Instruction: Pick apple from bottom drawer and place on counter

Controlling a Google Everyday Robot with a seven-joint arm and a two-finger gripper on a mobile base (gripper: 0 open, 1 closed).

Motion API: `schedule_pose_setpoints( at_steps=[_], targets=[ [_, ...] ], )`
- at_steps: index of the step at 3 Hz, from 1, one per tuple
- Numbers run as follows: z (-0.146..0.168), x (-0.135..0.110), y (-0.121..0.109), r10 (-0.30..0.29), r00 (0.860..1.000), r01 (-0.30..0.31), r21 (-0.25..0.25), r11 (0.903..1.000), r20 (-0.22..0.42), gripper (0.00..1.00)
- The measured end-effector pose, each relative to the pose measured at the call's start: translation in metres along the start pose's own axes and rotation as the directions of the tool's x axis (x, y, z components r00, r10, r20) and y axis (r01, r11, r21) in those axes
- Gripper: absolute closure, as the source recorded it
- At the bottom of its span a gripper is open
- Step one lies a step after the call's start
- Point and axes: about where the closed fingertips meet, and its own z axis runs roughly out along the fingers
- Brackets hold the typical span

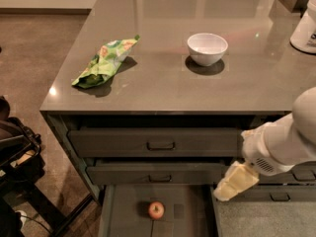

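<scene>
The apple (156,210), small and red-orange, lies on the bare floor of the open bottom drawer (123,216), the lowest of three stacked drawers. My gripper (232,183) hangs from the white arm at the right, in front of the middle drawer, above and to the right of the apple and apart from it. The grey-brown counter (163,83) stretches above the drawers.
A green chip bag (105,60) lies on the counter's left part and a white bowl (207,48) near its middle. A white container (305,26) stands at the far right edge. Dark equipment (15,152) sits on the floor at the left.
</scene>
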Motion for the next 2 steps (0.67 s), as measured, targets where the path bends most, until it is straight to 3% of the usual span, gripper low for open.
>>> schedule_pose_setpoints(
  at_steps=[1, 2],
  targets=[
    [0.043, 0.021, 0.039, 0.187, 0.980, -0.184, -0.051, 0.9816, 0.064, 0.00],
    [0.111, 0.033, 0.094, 0.332, 0.938, -0.314, -0.161, 0.9356, 0.097, 0.00]
  ],
)
